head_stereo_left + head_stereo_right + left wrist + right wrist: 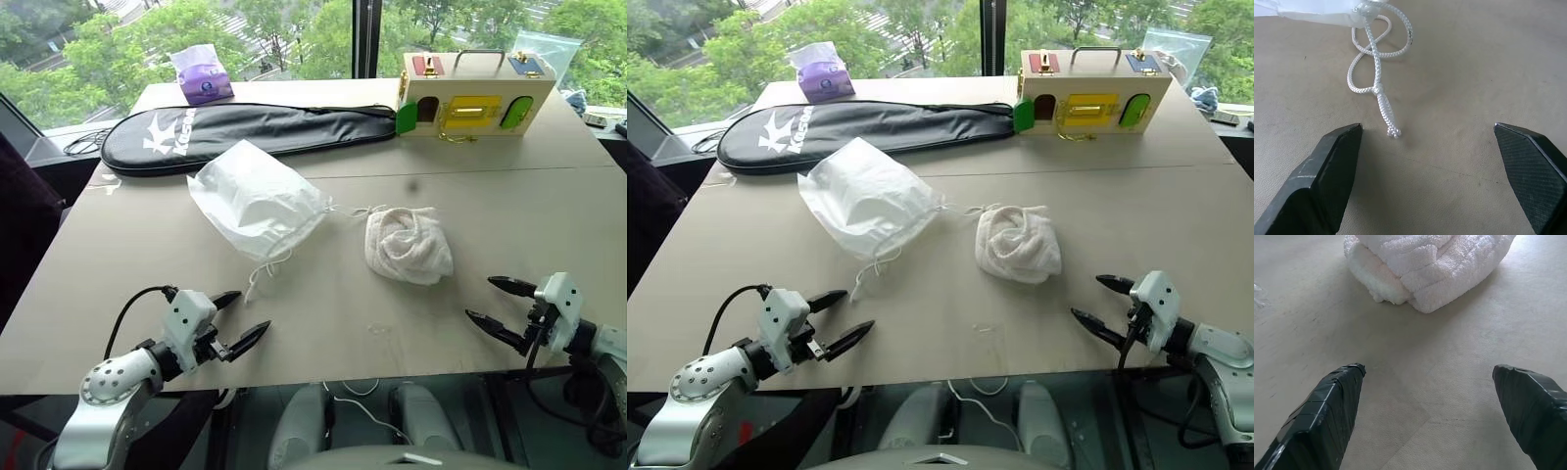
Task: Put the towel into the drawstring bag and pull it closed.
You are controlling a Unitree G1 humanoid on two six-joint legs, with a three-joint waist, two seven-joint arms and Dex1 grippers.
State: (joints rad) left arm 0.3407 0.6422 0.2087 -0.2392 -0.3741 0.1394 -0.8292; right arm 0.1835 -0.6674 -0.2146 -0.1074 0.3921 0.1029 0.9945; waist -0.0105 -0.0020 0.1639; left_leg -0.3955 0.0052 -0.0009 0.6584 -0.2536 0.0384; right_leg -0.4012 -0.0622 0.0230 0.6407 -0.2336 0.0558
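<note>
My left gripper (245, 315) and right gripper (500, 304) nearest, jaws fully apart, gripping nothing, above the table (118, 245) near edge, towel (407, 245) mid-table beside the drawstring bag (257, 201), knotted cord (1382, 95) trailing toward me, black racket case (255, 130) beyond.

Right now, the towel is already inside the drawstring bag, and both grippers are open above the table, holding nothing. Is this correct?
Not quite. The towel lies on the table beside the drawstring bag, not inside it; the left eye view shows them apart. The rest holds: the left gripper and the right gripper are open and hold nothing.
</note>
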